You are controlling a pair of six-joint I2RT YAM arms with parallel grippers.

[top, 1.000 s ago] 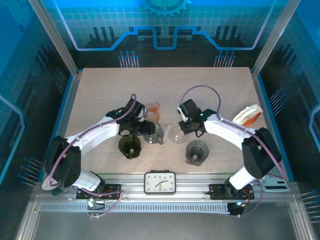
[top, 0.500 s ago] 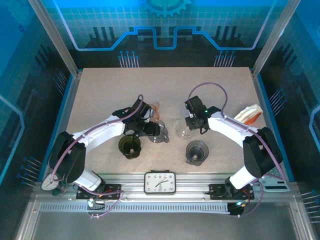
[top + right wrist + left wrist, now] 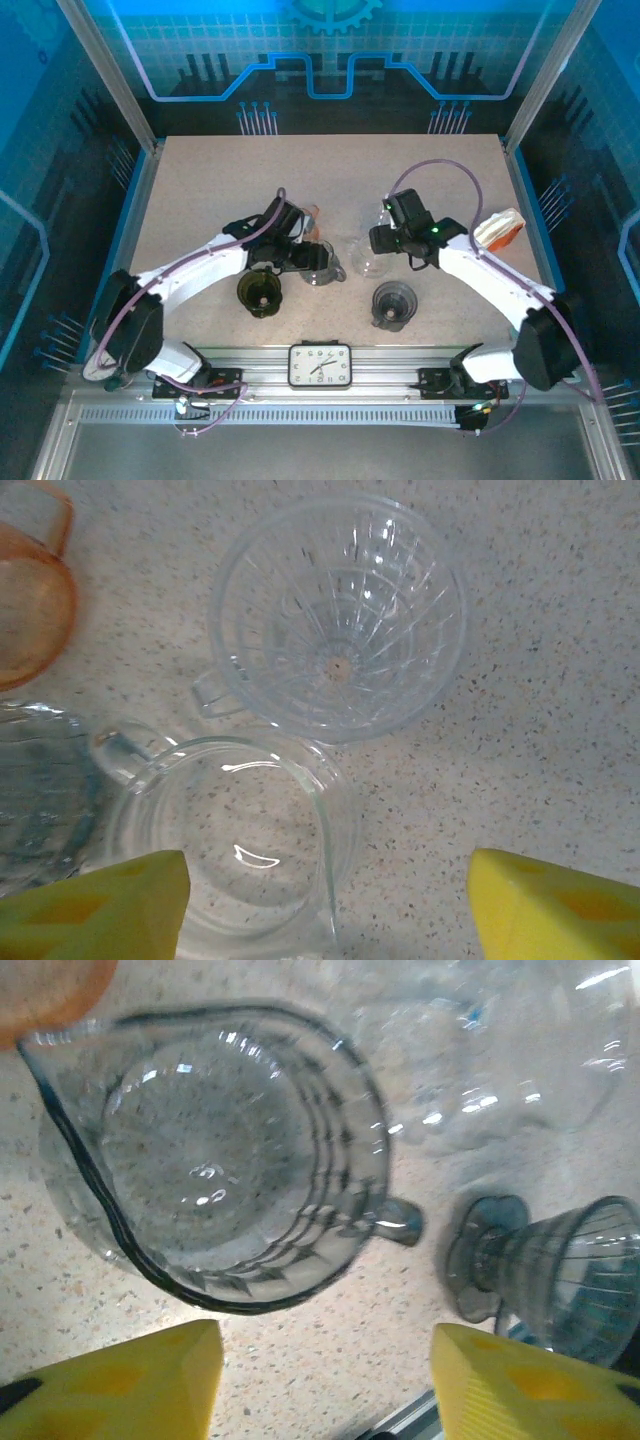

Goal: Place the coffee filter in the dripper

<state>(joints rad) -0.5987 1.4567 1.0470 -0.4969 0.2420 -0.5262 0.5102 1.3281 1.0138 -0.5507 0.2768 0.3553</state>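
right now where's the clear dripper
In the top view the clear dripper sits mid-table, just right of the glass pitcher and farther back than the grey dripper.

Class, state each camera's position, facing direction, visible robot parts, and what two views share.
Top external: above and behind the bases, looking down on the table; left arm and right arm show.
Left wrist: on the left arm, facing down at a glass pitcher; left hand shows.
Right wrist: on the right arm, facing down at a clear dripper; right hand shows.
Shared: top external and left wrist both show the glass pitcher.
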